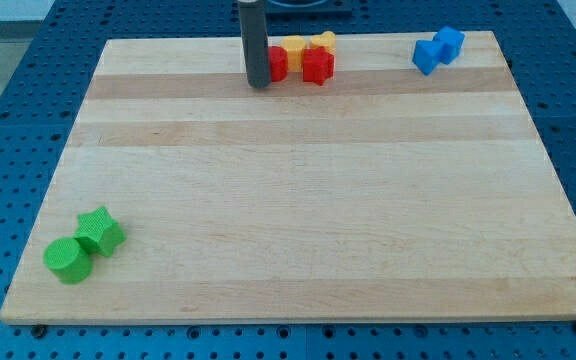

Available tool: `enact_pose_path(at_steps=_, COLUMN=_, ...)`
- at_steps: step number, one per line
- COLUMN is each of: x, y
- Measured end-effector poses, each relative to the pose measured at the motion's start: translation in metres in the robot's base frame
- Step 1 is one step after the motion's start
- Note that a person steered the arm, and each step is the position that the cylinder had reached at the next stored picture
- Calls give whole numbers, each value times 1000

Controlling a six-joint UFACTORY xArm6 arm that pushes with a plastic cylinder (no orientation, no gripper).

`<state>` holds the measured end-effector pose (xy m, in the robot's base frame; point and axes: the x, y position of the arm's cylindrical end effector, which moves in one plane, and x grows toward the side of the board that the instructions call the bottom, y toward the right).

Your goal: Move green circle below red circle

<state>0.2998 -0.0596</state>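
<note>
The green circle lies near the board's bottom left corner, touching a green star just up and to its right. The red circle is at the view's top centre, partly hidden behind my rod. My tip rests on the board right beside the red circle, on its left, far from the green circle.
A red star-like block sits right of the red circle. Two yellow blocks lie behind them at the top edge. Two blue blocks sit at the top right. The wooden board lies on a blue pegboard.
</note>
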Motion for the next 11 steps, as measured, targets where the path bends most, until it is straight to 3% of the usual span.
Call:
enact_pose_path(at_steps=3, x=107, y=-27)
enact_pose_path(at_steps=7, x=298, y=-63)
enact_pose_path(at_steps=8, x=319, y=-86)
enact_pose_path(at_steps=11, x=317, y=-193)
